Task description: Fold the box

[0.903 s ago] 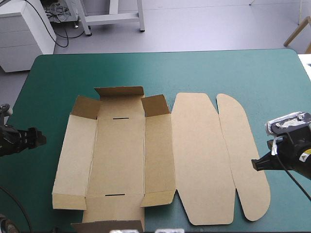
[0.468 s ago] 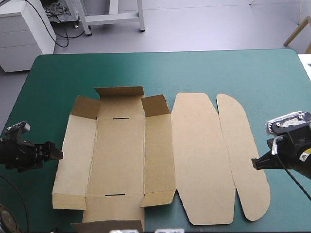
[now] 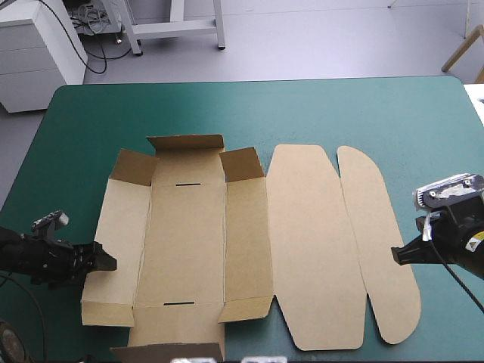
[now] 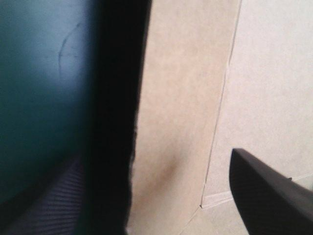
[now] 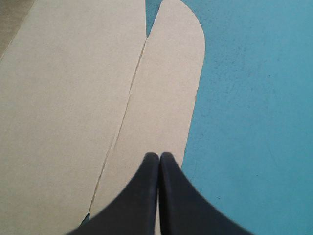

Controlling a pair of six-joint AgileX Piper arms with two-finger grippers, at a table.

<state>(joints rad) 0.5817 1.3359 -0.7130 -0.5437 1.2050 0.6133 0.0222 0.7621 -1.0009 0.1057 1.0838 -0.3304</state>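
Since the earlier frames the left gripper (image 3: pixel 106 262) had advanced to the left wall of the box (image 3: pixel 189 234), its fingers spread astride the wall's outer edge. The right gripper (image 3: pixel 396 255) was pinched together, empty, beside the lid's rounded flap. The box lay mid-table on the teal-green cover (image 3: pixel 340 106). Judged to be light, stiff board, best taken by a wall's free edge.

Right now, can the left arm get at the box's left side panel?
Likely yes: the left gripper sits at the box's left edge, jaws open with that edge between them, nothing blocking.
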